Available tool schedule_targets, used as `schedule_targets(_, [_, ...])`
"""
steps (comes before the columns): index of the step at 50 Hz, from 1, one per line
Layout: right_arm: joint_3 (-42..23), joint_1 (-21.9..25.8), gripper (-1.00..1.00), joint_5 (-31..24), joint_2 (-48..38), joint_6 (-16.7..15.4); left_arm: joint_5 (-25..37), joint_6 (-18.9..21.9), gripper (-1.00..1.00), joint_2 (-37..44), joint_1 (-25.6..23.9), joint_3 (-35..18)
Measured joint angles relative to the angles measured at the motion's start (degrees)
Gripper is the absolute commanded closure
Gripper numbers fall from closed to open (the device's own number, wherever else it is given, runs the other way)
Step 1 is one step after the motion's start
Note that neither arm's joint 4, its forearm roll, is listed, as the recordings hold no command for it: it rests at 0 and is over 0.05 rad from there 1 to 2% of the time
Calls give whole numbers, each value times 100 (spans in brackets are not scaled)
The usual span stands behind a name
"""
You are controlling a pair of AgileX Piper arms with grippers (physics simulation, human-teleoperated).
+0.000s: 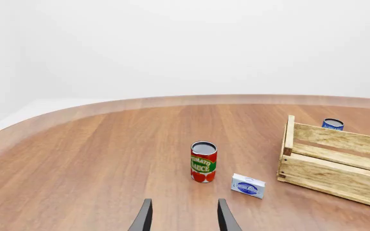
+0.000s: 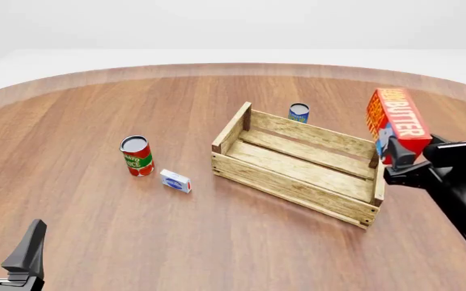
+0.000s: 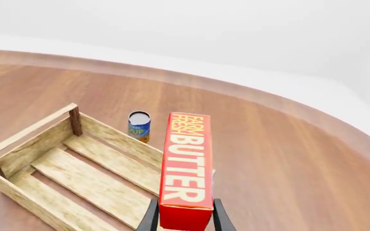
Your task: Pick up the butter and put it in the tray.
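The right gripper clenches the butter upright beside the tray; it should move inward, lower, then release. The left gripper is released.

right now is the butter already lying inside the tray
No, the butter is held upright in the right gripper, above the table beside the tray, whose slatted floor is bare.

Right gripper raised, jaws clamped; left gripper low, jaws apart.
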State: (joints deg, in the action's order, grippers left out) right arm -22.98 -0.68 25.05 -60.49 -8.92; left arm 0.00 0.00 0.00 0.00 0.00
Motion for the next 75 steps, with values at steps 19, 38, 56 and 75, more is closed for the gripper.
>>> schedule_targets(19, [-223,333,100,265,-594,36,0,0,-100,0,0,0])
schedule_targets(38, [-580,681,100,391,-1150,66,0,0,-100,0,0,0])
schedule_targets(56, [-778,921,100,525,-1574,103,0,0,-100,0,0,0])
schedule_targets(75, [-908,1105,100,690,-1990,88,0,0,-100,0,0,0])
